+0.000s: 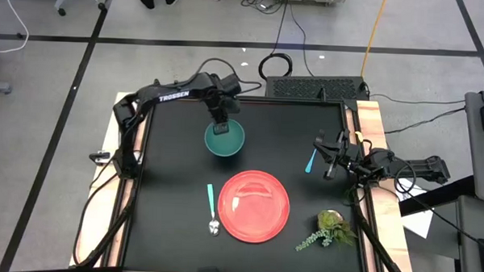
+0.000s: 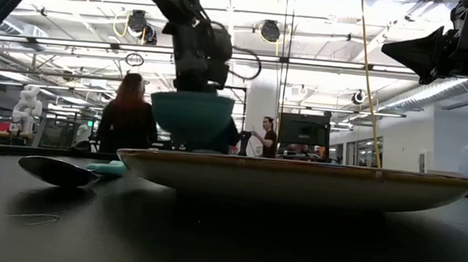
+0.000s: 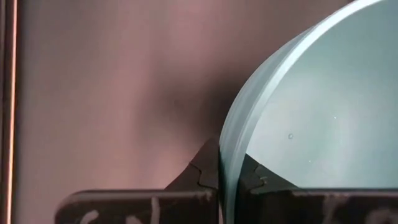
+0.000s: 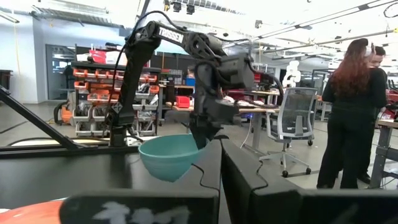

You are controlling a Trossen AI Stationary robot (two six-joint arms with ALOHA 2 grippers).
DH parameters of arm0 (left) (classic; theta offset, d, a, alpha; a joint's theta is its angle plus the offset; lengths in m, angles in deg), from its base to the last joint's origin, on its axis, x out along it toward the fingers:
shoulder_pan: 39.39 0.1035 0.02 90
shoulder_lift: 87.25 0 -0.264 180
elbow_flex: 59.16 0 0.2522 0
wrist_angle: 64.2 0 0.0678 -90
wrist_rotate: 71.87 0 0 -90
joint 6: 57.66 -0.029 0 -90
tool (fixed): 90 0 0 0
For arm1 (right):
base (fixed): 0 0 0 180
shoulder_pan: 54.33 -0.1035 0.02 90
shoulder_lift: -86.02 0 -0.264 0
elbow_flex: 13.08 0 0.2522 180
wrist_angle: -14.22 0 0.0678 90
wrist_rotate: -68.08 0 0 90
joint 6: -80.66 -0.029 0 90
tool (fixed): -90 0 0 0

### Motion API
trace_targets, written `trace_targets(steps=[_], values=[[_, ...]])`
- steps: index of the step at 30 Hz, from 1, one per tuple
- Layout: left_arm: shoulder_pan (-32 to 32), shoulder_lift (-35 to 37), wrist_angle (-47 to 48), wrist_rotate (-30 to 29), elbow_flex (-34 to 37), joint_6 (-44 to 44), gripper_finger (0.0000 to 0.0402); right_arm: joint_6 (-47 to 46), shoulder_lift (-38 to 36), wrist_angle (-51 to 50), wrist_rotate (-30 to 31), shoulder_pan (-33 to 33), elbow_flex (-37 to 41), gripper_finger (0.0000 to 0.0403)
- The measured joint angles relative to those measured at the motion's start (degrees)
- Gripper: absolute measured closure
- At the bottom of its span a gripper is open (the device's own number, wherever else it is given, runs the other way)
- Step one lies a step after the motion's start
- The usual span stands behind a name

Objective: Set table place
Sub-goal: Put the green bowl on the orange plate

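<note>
The place, a flat round red plate [image 1: 253, 205], lies on the black table [image 1: 167, 190] near its front middle and fills the low view [image 2: 297, 182]. Beyond it a teal bowl [image 1: 224, 139] hangs above the table [image 2: 192, 115], with my left gripper [image 3: 229, 177] shut on its rim. My right gripper [image 1: 328, 159] waits shut at the table's right edge, above the surface and holding nothing. My left gripper pinches the bowl's rim [image 3: 227, 163] on its far side, one finger inside the bowl and one outside. The fingers come from above, pointing steeply down. The bowl [image 4: 171, 155] hangs below them, roughly upright and clear of the table.
A spoon with a teal handle [image 1: 212, 209] lies just left of the plate. Another teal utensil [image 1: 310, 161] lies by my right gripper. A small green plant [image 1: 329, 228] sits at the near right corner. People stand in the room beyond the table.
</note>
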Motion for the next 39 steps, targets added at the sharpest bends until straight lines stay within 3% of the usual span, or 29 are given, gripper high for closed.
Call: trace_targets(steps=[7,25,39], values=[[-2.4,2.7,-0.3,4.9,0.0,0.1,0.0396,0.0,0.0,0.0,0.0,0.0,0.0,0.0403],[-5.9,2.6,-0.3,5.7,0.0,1.7,0.0398,-0.4,0.0,0.0,0.0,0.0,0.0,0.0403],[-12.3,2.6,-0.2,7.4,0.0,5.9,0.0398,-0.4,0.0,0.1,0.0,0.0,0.0,0.0403]])
